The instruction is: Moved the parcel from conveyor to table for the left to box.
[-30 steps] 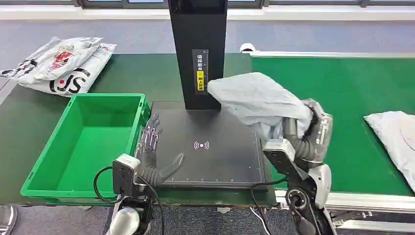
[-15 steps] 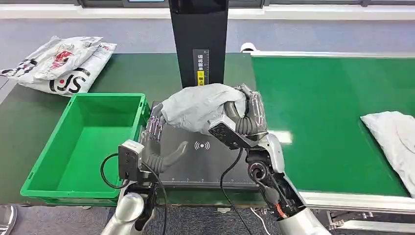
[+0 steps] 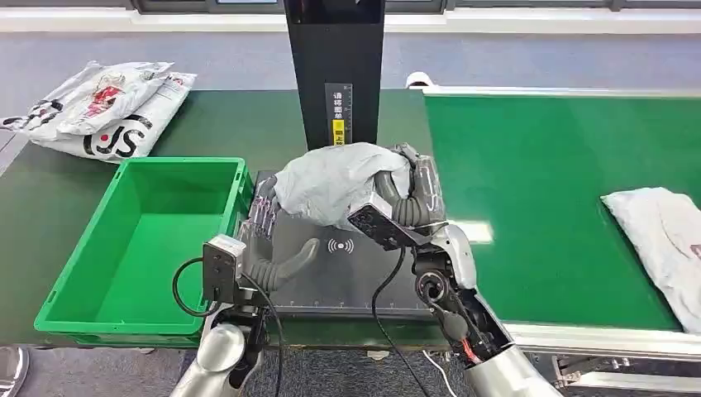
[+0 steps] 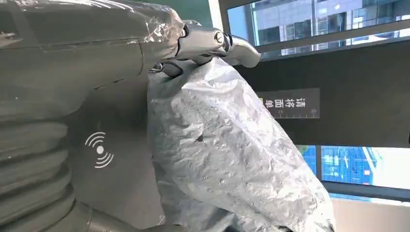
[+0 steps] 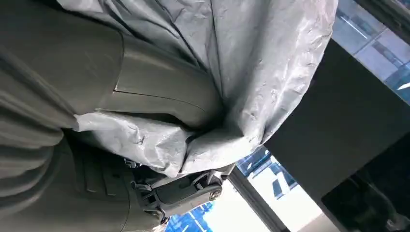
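A crumpled grey parcel point(image 3: 331, 179) hangs over the black scanner pad point(image 3: 347, 277), just in front of the black post. My right hand point(image 3: 407, 197) grips its right end, and the right wrist view has the thumb pressed into the grey parcel point(image 5: 251, 67). My left hand point(image 3: 263, 244) stands at the pad's left edge with its fingers apart and upright, holding nothing. From the left wrist, the grey parcel point(image 4: 227, 145) hangs right in front of the left hand point(image 4: 72, 63); I cannot tell whether they touch.
A green box point(image 3: 145, 240) stands left of the pad. The green conveyor point(image 3: 546, 182) on the right carries another grey parcel point(image 3: 661, 240). White printed bags point(image 3: 99, 107) lie at the far left of the table. The black post point(image 3: 335, 74) rises behind the pad.
My right hand has carried the grey parcel left from the conveyor edge to over the scanner pad, slowing in the last half second. The second parcel on the conveyor has drifted left.
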Robot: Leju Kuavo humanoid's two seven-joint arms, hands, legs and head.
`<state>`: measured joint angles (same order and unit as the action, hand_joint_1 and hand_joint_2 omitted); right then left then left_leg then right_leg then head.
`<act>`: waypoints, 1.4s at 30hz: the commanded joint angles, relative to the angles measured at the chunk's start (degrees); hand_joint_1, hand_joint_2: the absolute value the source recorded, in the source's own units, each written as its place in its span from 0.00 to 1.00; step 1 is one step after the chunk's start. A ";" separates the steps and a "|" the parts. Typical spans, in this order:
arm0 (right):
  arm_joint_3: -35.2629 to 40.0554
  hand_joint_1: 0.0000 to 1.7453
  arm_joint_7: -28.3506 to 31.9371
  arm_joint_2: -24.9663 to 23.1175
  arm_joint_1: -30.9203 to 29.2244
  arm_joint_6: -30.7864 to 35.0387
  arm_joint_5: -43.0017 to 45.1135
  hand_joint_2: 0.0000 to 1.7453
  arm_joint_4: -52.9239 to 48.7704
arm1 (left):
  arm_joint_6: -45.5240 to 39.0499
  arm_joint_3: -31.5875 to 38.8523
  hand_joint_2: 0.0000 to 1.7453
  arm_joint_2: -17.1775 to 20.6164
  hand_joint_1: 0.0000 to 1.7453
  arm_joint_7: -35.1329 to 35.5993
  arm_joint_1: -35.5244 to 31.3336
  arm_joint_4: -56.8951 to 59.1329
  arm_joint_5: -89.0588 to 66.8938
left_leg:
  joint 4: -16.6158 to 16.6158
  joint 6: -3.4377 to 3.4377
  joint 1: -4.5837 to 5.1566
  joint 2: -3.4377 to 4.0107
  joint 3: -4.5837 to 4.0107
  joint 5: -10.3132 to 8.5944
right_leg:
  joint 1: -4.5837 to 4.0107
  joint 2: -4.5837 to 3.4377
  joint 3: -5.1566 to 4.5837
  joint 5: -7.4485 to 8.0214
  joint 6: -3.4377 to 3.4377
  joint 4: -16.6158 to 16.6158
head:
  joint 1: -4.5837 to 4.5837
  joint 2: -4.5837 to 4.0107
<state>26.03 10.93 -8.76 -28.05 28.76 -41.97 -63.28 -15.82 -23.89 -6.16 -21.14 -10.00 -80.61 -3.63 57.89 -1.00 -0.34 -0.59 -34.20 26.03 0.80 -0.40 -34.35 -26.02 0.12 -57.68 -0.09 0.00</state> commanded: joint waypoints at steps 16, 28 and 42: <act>4.30 0.00 -5.66 0.38 -6.10 -4.47 3.71 1.00 14.16 | -1.75 -3.39 1.00 2.15 0.00 0.28 -1.17 1.78 1.51 | -0.05 0.02 0.00 0.04 0.13 0.01 | -0.01 0.03 0.13 -0.01 -0.01 0.07 | 0.02 0.00; -1.79 0.00 -6.01 4.91 3.03 -5.14 1.24 1.00 -1.48 | -2.72 -0.91 1.00 2.56 0.00 0.67 2.91 -1.94 -0.54 | -0.06 0.02 0.00 -0.07 0.08 0.00 | -0.01 0.13 0.10 -0.02 -0.01 0.09 | 0.00 0.00; -6.57 0.00 -5.40 9.86 13.83 -4.30 2.25 1.00 -23.08 | -2.89 1.41 1.00 2.39 0.00 1.56 5.30 -5.41 -3.13 | -0.09 0.06 0.00 -0.03 0.17 0.09 | -0.02 0.14 0.20 -0.05 0.00 0.14 | 0.00 0.00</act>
<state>22.34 5.64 -2.27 -16.87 24.87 -40.13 -78.63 -18.71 -24.00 -4.61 -20.00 -4.66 -86.33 -6.64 57.89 -0.98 -0.33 -0.58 -34.21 26.12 0.82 -0.39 -34.39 -26.05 0.13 -57.66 -0.09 0.00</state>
